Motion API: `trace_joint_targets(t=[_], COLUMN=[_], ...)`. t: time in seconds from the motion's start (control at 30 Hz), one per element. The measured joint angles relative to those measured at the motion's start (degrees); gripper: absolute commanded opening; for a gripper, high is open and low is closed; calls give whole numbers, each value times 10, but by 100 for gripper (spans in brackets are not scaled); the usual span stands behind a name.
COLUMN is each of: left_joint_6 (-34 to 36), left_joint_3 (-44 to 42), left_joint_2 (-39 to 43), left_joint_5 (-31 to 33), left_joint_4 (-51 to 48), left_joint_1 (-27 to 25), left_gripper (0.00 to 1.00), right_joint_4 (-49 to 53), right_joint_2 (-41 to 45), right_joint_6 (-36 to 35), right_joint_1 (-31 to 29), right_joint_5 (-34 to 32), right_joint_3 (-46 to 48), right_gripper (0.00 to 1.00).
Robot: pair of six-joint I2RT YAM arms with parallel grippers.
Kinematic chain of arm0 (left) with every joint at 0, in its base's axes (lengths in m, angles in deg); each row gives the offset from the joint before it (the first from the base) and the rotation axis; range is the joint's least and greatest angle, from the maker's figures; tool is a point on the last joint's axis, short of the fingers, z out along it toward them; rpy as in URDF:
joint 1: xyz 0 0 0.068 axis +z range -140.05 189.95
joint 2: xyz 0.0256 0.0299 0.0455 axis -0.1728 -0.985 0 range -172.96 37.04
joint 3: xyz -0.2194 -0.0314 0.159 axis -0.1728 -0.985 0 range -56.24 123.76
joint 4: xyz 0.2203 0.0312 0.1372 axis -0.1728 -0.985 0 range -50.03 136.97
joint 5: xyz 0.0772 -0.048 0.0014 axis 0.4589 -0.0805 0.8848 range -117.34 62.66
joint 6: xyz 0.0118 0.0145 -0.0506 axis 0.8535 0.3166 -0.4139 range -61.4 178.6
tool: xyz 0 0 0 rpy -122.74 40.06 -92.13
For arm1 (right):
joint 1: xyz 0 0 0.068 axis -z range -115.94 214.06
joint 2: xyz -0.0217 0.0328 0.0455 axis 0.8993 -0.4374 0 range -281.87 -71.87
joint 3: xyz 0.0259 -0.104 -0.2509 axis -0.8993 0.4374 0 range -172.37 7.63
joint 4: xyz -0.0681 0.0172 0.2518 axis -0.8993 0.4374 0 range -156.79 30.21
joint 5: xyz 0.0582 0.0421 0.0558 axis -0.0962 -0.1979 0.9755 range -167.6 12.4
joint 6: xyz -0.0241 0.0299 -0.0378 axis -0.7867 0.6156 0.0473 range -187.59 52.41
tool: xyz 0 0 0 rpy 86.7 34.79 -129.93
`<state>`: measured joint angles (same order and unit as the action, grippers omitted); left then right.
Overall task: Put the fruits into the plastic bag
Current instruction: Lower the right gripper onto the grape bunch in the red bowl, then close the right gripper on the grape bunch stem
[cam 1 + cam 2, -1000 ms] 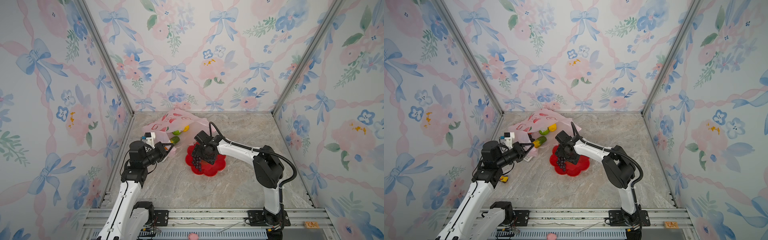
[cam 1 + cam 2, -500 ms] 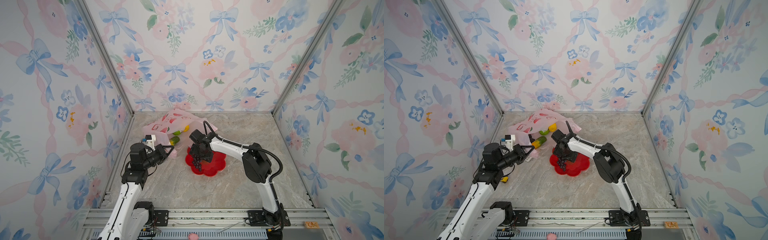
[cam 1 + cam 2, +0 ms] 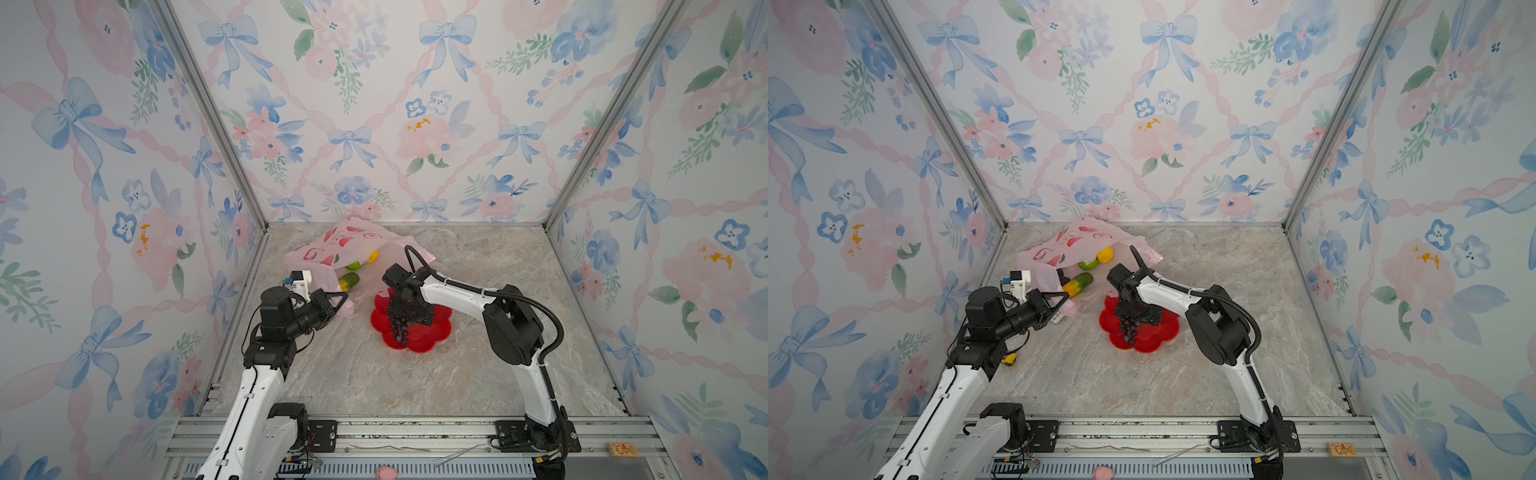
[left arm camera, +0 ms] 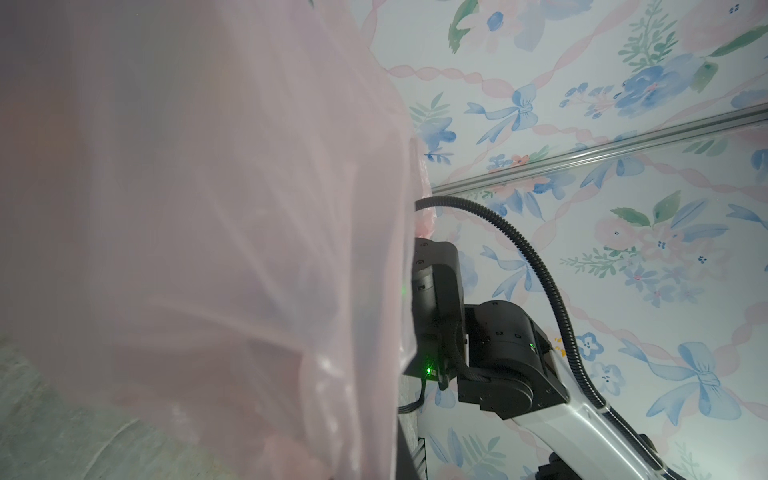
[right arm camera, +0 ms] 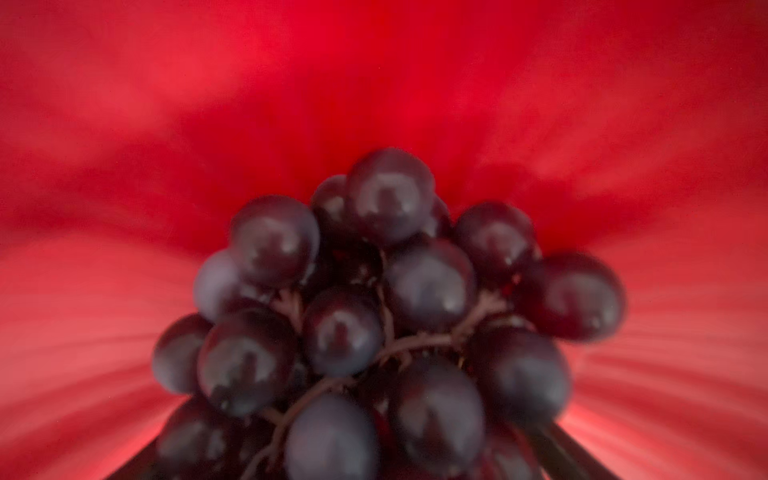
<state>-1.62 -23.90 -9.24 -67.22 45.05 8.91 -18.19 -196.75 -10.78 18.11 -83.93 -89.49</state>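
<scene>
Left hand [image 3: 341, 296] pressed together, pinching the near edge of the plastic bag [image 3: 353, 245], which lies back-left on the surface [image 3: 415, 382]. Right hand [image 3: 409, 318] spread wide, low over the red plate [image 3: 436, 332], straddling the grape bunch [image 3: 400, 328]; can't tell if it grips. Yellow fruit [image 3: 372, 257], green fruit [image 3: 354, 266] and cucumber piece [image 3: 348, 281] sit at the bag mouth.

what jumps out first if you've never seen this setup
The bright red flower-shaped plate mid-table, where the right gripper meets a dark purple grape bunch. Behind it to the left lies the crinkly translucent pink plastic bag, its edge pinched by the left gripper.
</scene>
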Motion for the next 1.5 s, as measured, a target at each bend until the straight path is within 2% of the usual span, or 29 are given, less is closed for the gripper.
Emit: trace_joint_targets(t=[0.13,0.37,0.57,0.9,1.07,1.27,1.5], left_joint_6=[0,0,0,0,0,0,0], left_joint_3=[0,0,0,0,0,-3,-3], left_joint_2=[0,0,0,0,0,0,0], left_joint_5=[0,0,0,0,0,3,4], left_joint_4=[0,0,0,0,0,0,0], left_joint_1=[0,0,0,0,0,0,0], left_gripper=[0,0,0,0,0,0,0], right_joint_4=[-13,-39,-44,-54,-91,-184,-313], right_joint_2=[11,20,19,18,29,74,106], right_joint_6=[-5,-1,8,13,9,-4,-16], right_joint_1=[5,5,8,9,11,35,75], right_joint_5=[-2,-1,1,5,18,97,212], right_joint_3=[18,30,27,26,52,136,222], right_gripper=[88,94,89,58,43,29,23])
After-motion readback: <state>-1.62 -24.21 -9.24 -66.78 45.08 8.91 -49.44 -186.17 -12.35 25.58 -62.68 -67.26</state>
